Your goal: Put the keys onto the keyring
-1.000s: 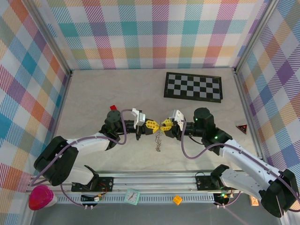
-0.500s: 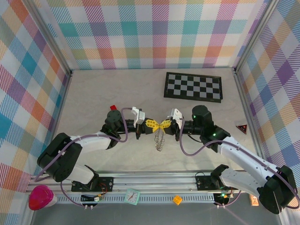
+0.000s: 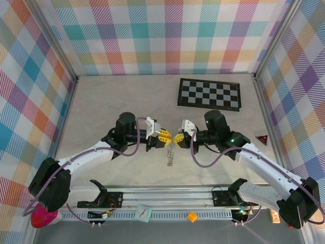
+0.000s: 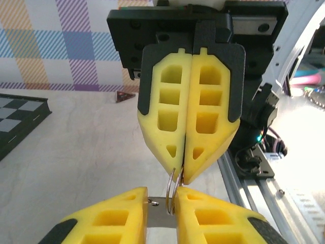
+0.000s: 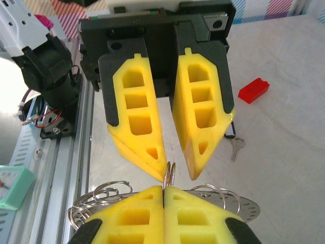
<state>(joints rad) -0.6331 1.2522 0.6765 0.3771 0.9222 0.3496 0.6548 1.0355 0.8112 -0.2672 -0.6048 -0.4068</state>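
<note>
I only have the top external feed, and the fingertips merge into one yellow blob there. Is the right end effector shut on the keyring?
Observer: Yes. In the left wrist view the right end effector has its fingers pressed together on the thin wire of the keyring.
Operator: And the left one?
Observer: The right wrist view shows the left end effector with its fingers apart and the wire between their tips.
Operator: Any key lying loose?
Observer: One small key lies on the table, apart from a red block.
</note>
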